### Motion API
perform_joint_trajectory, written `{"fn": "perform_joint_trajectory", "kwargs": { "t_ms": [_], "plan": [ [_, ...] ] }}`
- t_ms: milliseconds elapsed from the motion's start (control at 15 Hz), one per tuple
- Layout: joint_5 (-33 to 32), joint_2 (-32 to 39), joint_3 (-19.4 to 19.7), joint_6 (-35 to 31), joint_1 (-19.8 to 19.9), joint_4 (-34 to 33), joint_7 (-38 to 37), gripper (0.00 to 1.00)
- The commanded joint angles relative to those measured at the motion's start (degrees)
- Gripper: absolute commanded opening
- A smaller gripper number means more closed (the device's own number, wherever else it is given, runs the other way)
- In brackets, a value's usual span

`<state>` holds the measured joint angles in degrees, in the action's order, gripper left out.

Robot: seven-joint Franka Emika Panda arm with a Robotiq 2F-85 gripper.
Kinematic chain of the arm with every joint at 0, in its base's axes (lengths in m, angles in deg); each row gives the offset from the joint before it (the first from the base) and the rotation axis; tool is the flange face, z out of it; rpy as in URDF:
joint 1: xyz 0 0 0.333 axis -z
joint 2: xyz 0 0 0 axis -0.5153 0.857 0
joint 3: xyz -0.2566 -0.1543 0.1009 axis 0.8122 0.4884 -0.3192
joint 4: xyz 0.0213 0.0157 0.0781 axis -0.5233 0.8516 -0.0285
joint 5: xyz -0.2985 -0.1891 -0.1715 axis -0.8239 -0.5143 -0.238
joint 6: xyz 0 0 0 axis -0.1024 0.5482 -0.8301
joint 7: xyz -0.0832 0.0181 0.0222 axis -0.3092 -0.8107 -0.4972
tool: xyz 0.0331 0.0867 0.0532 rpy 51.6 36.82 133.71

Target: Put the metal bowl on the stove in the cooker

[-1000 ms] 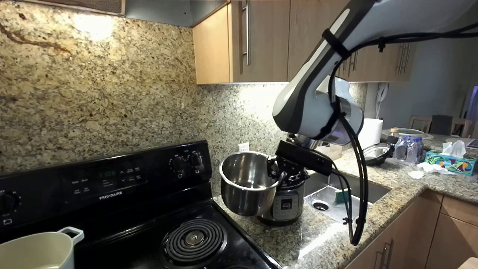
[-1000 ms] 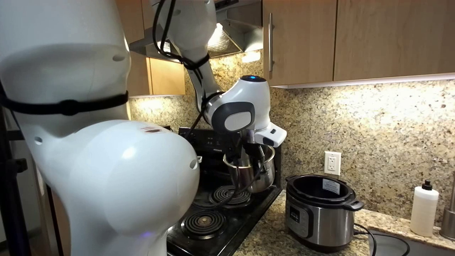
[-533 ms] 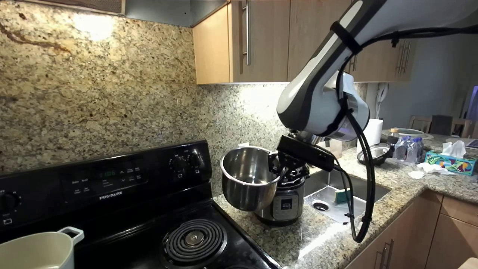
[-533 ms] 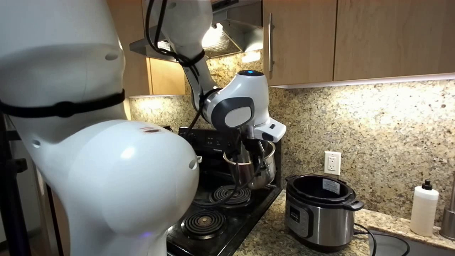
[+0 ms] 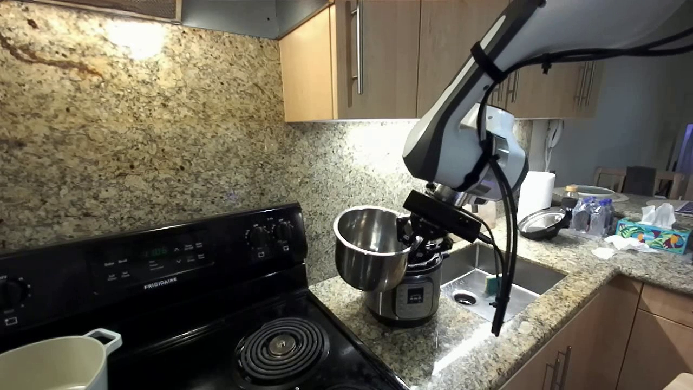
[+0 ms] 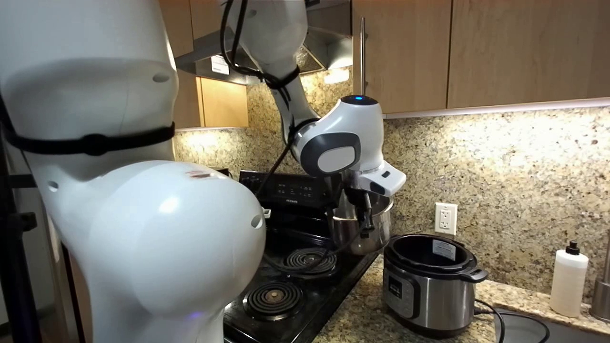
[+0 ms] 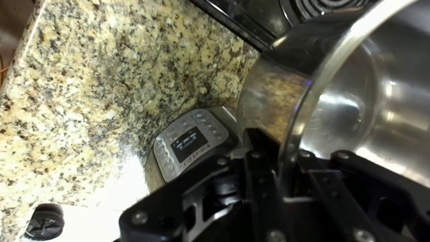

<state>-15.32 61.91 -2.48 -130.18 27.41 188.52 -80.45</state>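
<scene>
While the gripper (image 7: 281,151) pinches its rim, one finger outside the wall and one inside, the metal bowl (image 5: 371,266) hangs in the air near the cooker (image 6: 443,300) and the edge of the stove (image 5: 178,330). Its mouth faces upward, and its central axis leans a little off upright, the rim slanting down toward the gripper in an exterior view. What lies straight beneath the bowl is hard to judge from these angles.

Round and deep, the bowl is polished steel, and its wall mirrors the mottled granite of the counter (image 7: 100,84). Brushed steel wraps the squat cooker below a black top ring with a stubby side handle; the stove is glossy black, set with spiral coil burners (image 5: 282,345).

An exterior view looks into the cooker's black well, where a white label (image 6: 444,249) shows, and takes in a pale bottle (image 6: 568,286). In an exterior view the gripper hides that opening, but a patterned tissue box (image 5: 652,238) is in sight. The wrist view gives the control panel (image 7: 189,144) up close.
</scene>
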Motion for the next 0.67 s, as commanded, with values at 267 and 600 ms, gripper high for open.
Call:
{"fn": "perform_joint_trajectory", "kwargs": {
  "t_ms": [267, 600],
  "plan": [
    [2.1, 9.9, 5.1, 0.5, 4.3, -9.8, -8.5, 0.01],
    [8.5, 12.1, 6.8, 2.0, 4.8, -13.9, -9.7, 0.01]
  ]
}}
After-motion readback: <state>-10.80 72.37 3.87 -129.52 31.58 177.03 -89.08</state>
